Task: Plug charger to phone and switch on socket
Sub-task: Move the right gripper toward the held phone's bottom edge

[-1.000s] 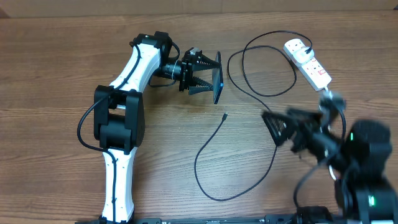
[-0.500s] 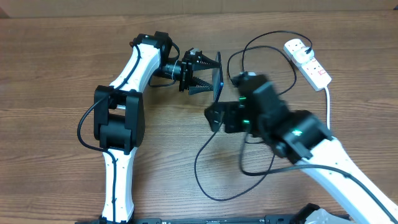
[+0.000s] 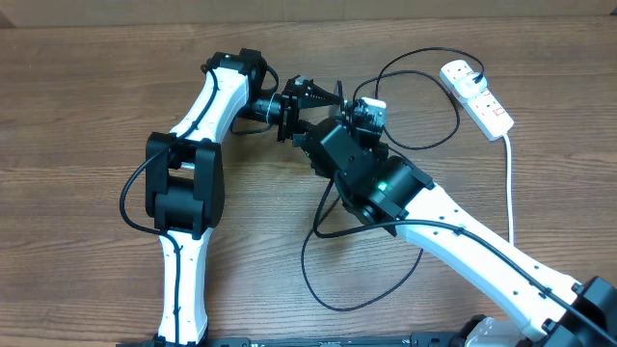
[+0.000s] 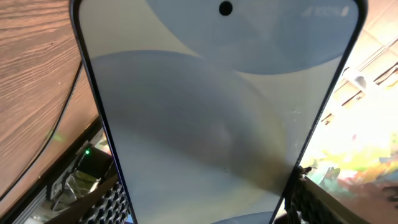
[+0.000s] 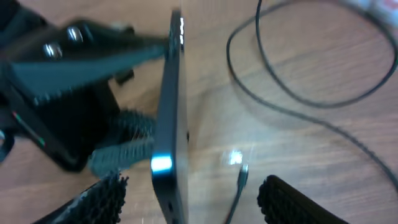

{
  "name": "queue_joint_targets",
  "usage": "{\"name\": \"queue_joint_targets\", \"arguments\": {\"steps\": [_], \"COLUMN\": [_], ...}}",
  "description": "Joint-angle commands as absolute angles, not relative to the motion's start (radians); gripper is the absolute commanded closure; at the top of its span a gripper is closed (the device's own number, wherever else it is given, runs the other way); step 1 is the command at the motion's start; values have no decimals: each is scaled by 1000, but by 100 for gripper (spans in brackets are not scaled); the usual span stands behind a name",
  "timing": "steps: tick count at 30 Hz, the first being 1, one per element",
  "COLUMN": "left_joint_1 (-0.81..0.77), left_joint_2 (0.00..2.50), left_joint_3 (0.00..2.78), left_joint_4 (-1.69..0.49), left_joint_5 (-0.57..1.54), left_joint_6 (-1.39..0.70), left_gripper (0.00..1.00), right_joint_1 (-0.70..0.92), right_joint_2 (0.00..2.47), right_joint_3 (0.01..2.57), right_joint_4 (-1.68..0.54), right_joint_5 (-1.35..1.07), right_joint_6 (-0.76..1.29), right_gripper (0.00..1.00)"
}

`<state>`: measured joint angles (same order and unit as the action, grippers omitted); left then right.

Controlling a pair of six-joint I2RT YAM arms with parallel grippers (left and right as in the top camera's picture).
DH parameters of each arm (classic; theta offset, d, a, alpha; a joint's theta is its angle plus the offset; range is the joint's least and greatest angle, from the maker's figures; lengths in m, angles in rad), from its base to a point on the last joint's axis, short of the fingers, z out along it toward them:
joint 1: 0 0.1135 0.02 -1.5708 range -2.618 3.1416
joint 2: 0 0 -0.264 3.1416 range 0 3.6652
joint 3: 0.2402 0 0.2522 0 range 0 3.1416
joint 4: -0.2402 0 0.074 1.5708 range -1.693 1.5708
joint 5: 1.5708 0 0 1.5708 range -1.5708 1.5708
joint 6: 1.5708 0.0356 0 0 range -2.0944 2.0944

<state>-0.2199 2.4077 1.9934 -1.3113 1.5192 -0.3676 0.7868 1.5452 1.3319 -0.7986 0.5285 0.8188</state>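
My left gripper (image 3: pixel 323 104) is shut on the phone (image 4: pixel 211 112) and holds it on edge above the table, with its pale blue screen filling the left wrist view. In the right wrist view the phone (image 5: pixel 171 124) stands edge-on, its lower end between my right gripper's (image 5: pixel 193 199) spread fingers. That gripper is open and grips nothing. The charger's small connector tip (image 5: pixel 241 177) lies on the wood between the same fingers, right of the phone. Its black cable (image 3: pixel 305 262) loops across the table to the white plug (image 3: pixel 458 72) in the socket (image 3: pixel 479 99). From overhead my right arm (image 3: pixel 371 178) hides most of the phone.
The socket's thick white cord (image 3: pixel 510 193) runs down the right side of the wooden table (image 3: pixel 77 116). More of the black cable curls at the back (image 3: pixel 434 142), between the phone and the socket.
My right arm has swept in from the right side to the phone and the cable tip, and its jaws have narrowed somewhat. The left arm and phone have not moved.
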Motion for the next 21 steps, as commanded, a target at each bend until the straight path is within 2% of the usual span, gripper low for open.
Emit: {"name": "queue_joint_targets", "arguments": {"steps": [1, 9, 21], "left_joint_1": [-208, -208, -208], "left_joint_2": [2418, 2418, 2418], "left_joint_3": [2024, 2024, 2024], "left_joint_4": [-1312, -1312, -1312], "left_joint_5": [1581, 1581, 1581], "left_joint_6": [-383, -408, -431], "left_gripper": [40, 39, 38], "right_joint_1": [788, 788, 786], "right_joint_2": [1541, 1556, 1568], "right_joint_3": [1350, 1349, 1348], "right_joint_4": [-778, -727, -712], "right_joint_5": [630, 608, 608], "right_joint_6": [833, 756, 754], "right_gripper": [34, 51, 57]}}
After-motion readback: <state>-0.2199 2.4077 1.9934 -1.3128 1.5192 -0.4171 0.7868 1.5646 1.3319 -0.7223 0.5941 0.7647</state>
